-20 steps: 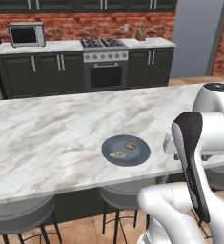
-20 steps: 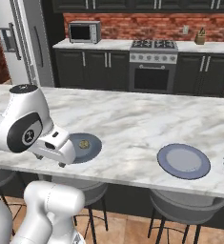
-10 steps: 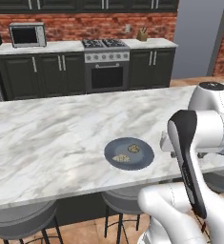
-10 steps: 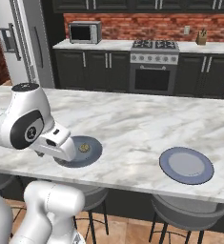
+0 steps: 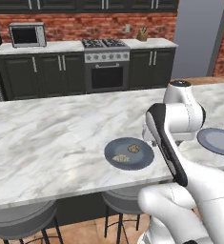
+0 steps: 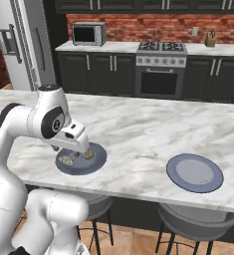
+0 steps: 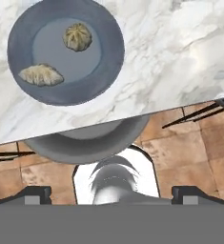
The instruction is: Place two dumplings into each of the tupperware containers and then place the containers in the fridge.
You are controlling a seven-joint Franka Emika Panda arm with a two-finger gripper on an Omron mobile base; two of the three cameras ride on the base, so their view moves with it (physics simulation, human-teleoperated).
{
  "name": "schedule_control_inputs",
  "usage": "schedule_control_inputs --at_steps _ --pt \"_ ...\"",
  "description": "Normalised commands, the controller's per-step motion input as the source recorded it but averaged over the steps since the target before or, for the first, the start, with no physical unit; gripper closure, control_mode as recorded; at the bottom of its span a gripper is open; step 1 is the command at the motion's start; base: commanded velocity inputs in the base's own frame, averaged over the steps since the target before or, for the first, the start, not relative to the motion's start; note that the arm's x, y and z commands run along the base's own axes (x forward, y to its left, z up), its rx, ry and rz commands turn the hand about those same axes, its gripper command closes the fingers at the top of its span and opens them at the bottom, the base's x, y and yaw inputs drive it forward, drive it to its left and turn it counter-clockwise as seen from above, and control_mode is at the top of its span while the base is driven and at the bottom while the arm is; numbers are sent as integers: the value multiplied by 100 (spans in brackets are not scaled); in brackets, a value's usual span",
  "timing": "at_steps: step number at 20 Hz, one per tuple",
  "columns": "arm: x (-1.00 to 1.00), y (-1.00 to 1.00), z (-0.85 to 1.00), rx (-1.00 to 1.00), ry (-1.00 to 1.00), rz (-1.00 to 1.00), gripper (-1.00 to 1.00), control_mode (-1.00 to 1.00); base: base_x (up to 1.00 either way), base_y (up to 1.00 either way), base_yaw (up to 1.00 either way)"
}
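Jaws are standing wide apart and gripping nothing, hovering short of the round dark blue-grey plate (image 7: 66,50) on the marble table (image 5: 46,143), apparently readying to pick either small pale pleated dumpling (image 7: 77,37) lying there.

Two dumplings (image 7: 76,37) lie on a plate (image 7: 108,57) near the counter (image 5: 46,143) edge

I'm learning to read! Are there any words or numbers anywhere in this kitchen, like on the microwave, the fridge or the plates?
No words or numbers can be read.
Microwave: no legible label.
Fridge: its dispenser panel is too small and blurred to read.
Plate with the dumplings: plain, no writing.
Second plate: plain, no writing.
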Motion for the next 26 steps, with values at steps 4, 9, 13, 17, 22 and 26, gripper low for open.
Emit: schedule_control_inputs --at_steps 4,9,13,17,22,26 --pt "99 17 -81 0 6 4 -100 -100 0 0 0" --pt "93 23 -88 0 2 8 -100 -100 0 0 0" --pt "75 0 -71 3 -1 3 -100 -100 0 0 0" --pt "68 0 -55 0 -4 1 -100 -100 0 0 0" --pt "31 0 -11 0 0 0 -100 -100 0 0 0" --pt "36 0 -2 0 0 0 -100 -100 0 0 0"
